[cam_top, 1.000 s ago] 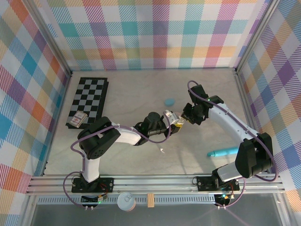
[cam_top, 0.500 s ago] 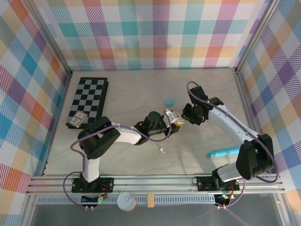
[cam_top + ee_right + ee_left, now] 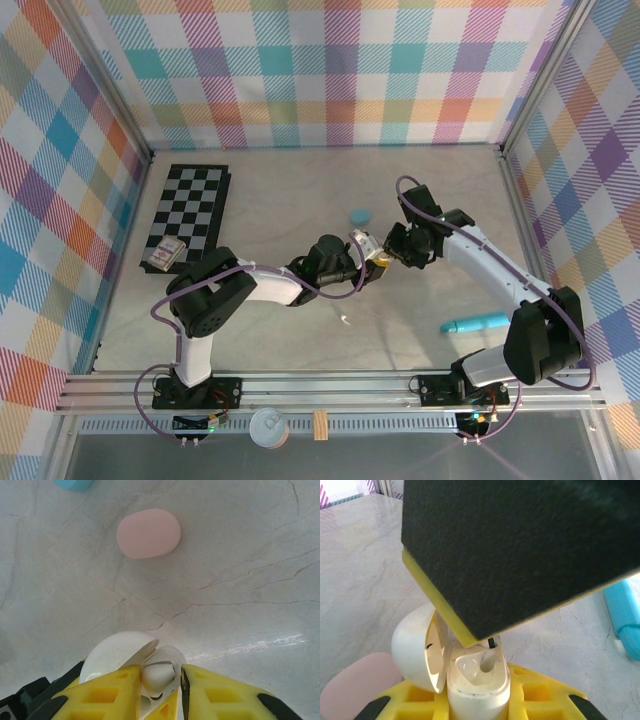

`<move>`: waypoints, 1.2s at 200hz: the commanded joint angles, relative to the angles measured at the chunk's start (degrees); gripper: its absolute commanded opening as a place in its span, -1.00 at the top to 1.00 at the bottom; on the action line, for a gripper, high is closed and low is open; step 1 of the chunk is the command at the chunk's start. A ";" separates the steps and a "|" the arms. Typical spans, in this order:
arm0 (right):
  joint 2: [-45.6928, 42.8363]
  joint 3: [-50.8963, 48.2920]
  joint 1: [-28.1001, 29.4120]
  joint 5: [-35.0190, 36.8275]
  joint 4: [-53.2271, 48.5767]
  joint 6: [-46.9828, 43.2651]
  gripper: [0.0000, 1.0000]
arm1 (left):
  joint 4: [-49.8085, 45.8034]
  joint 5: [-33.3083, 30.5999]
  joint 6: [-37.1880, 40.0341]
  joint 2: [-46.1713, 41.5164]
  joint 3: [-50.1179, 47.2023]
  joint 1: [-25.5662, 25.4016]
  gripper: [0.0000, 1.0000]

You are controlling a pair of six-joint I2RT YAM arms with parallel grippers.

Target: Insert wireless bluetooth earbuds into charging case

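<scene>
Left end effector clamps the open white case above mid-surface. Right end effector, jaws barely apart, brackets the earbud at the socket; grip unclear. Risk: a misaligned earbud tips out on release.

The left arm and right arm are built of white tubular links between chunky black joint housings, each on a black base plate. A thin purple cable loops along each. The jaws are yellow plastic with rectangular cut-outs, faced with black matte pads.

Earbud in case; second earbud on table
</scene>
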 commanded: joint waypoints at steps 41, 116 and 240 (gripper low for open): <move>-5.69 -0.87 1.02 0.86 -0.43 -2.83 -0.10 | 6.66 1.01 0.75 -1.00 -0.22 0.03 0.99; -19.50 -9.34 0.91 2.29 8.20 -8.79 -0.28 | 8.81 -0.34 1.68 -6.19 -8.02 4.39 1.00; -0.93 -5.76 3.75 -12.50 0.78 -13.75 -0.27 | 5.43 -3.07 1.65 -28.77 -26.17 19.83 1.00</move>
